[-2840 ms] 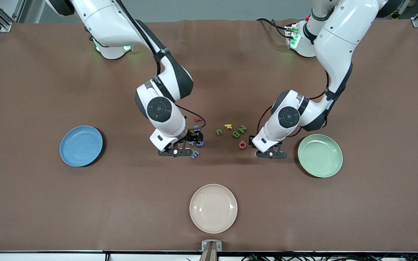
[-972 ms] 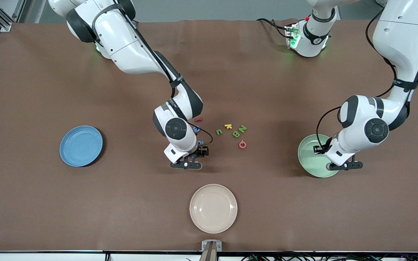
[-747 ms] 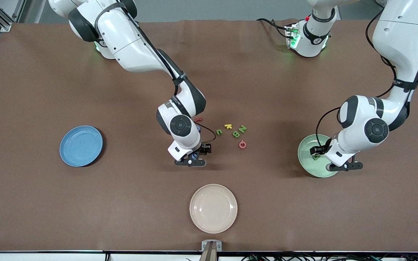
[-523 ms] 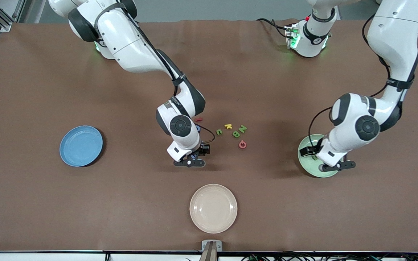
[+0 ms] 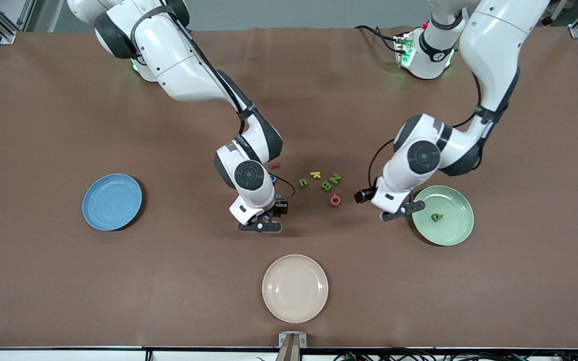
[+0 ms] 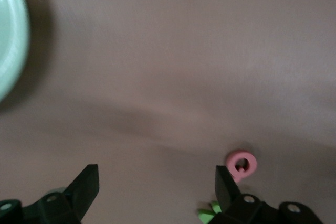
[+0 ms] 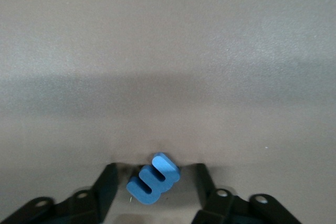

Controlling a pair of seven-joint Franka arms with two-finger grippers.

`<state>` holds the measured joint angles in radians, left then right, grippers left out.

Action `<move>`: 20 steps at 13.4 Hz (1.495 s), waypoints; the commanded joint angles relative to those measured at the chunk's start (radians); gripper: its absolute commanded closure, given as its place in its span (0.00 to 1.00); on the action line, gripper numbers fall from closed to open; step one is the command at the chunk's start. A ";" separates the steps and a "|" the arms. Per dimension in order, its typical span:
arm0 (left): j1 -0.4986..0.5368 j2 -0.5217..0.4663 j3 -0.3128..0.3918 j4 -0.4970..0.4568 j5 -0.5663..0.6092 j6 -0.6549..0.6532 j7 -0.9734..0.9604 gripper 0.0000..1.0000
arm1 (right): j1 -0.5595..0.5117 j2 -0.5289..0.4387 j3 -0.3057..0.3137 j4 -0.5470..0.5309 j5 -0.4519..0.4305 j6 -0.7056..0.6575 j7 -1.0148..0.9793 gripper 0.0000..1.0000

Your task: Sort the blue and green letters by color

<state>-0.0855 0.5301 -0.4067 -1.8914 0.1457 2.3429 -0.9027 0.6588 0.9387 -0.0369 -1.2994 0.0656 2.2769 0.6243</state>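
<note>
Right gripper (image 7: 153, 182) brackets a blue letter (image 7: 153, 179) — left gripper (image 6: 156, 190) gapes.

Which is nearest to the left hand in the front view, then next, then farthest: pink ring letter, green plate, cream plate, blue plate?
From the left hand, open over bare table:
1. Pink ring letter, just beside it, toward the right arm's end.
2. Green plate, toward the left arm's end; close to the first, so that order is tentative.
3. Cream plate, nearer the front camera.
4. Blue plate, at the right arm's end.

The loose foam pieces on the table (image 5: 68, 281) are themselves letters: yellow K (image 5: 315, 174), green N (image 5: 335, 177), green B (image 5: 326, 185).
</note>
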 commanded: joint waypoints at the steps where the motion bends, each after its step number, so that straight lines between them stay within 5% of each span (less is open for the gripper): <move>1: -0.025 0.027 0.005 -0.005 0.012 0.015 -0.167 0.04 | -0.004 0.015 0.006 0.022 -0.012 -0.005 0.014 0.46; 8: -0.085 0.077 0.008 -0.009 0.014 0.041 -0.485 0.18 | -0.011 0.014 0.008 0.020 -0.009 -0.005 0.012 0.67; 13: -0.112 0.090 0.009 -0.008 0.014 0.044 -0.548 0.21 | -0.064 -0.034 0.008 0.022 -0.003 -0.062 -0.030 0.67; 18: -0.143 0.103 0.011 -0.008 0.029 0.061 -0.558 0.23 | -0.178 -0.125 0.009 0.015 0.006 -0.258 -0.268 0.66; 20: -0.145 0.105 0.011 -0.009 0.029 0.061 -0.558 0.24 | -0.238 -0.194 0.011 -0.065 0.006 -0.267 -0.395 0.66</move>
<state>-0.2199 0.6347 -0.4022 -1.8973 0.1504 2.3914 -1.4371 0.4802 0.8286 -0.0445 -1.2703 0.0644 2.0215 0.3403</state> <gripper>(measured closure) 0.238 0.568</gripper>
